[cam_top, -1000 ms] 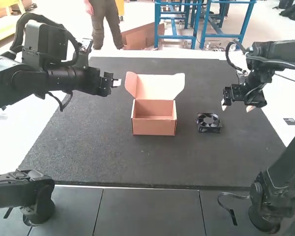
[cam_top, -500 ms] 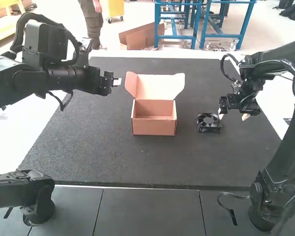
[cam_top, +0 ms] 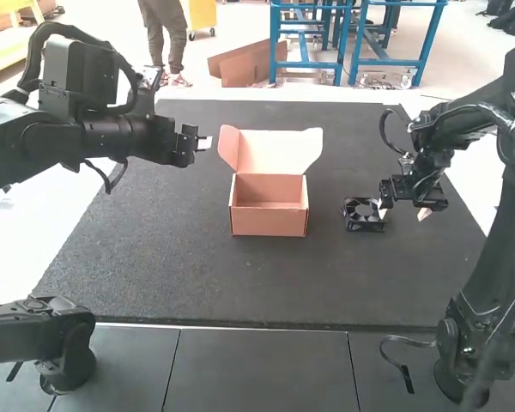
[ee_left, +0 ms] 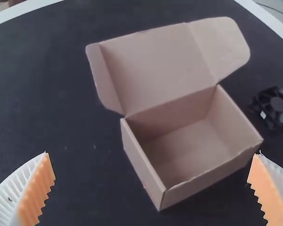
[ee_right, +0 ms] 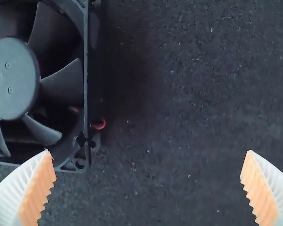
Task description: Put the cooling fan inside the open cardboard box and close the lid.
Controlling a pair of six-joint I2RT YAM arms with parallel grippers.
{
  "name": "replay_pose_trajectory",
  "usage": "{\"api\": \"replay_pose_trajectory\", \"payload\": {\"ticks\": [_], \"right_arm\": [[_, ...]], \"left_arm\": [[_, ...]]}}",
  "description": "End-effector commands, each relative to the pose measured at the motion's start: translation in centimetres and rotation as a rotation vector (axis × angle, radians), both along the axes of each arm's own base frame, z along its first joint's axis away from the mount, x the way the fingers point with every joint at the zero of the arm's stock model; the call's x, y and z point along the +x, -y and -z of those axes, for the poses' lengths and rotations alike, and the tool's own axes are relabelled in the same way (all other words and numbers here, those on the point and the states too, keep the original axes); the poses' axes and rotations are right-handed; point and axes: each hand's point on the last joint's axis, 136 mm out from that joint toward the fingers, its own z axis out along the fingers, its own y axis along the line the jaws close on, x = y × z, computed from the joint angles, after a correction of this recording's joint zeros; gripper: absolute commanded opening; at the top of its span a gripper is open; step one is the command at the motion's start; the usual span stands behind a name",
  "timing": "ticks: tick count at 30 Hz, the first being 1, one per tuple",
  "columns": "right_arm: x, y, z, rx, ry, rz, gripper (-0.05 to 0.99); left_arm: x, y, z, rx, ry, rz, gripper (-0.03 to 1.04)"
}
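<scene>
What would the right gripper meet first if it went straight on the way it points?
Probably the black mat, just beside the cooling fan: the right gripper points down with open fingers, and bare mat lies between them. One finger sits near the fan's frame corner and might clip it.

Left gripper [cam_top: 203, 143]: I held it spread, raised above the table's [cam_top: 154, 249] left half.
Right gripper [cam_top: 403, 209]: I had it spread, low near the right edge.

box [cam_top: 269, 208] open (lid [cam_top: 271, 148] up) | fan [cam_top: 364, 214] right of it — apart | right hand [cam_top: 403, 210] just beside fan
</scene>
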Motion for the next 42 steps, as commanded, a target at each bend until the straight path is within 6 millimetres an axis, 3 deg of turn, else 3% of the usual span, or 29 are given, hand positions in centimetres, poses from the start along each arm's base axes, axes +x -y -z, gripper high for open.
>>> {"api": "replay_pose_trajectory", "payload": {"ticks": [1, 29, 42], "right_arm": [[1.6, 0.3, -0.8, 0.010, 0.042, 0.002, 0.90], [3.3, 0.3, 0.8, 0.011, 0.062, 0.012, 0.90], [1.8, 0.5, 4.0, -0.006, -0.034, 0.013, 0.90]], "left_arm": [[0.0, 0.4, -1.6, -0.023, 0.027, 0.007, 0.97], [-0.4, 0.1, -1.7, -0.017, 0.014, 0.007, 0.97], [-0.7, 0.0, -1.8, -0.015, 0.007, 0.007, 0.97]]}}
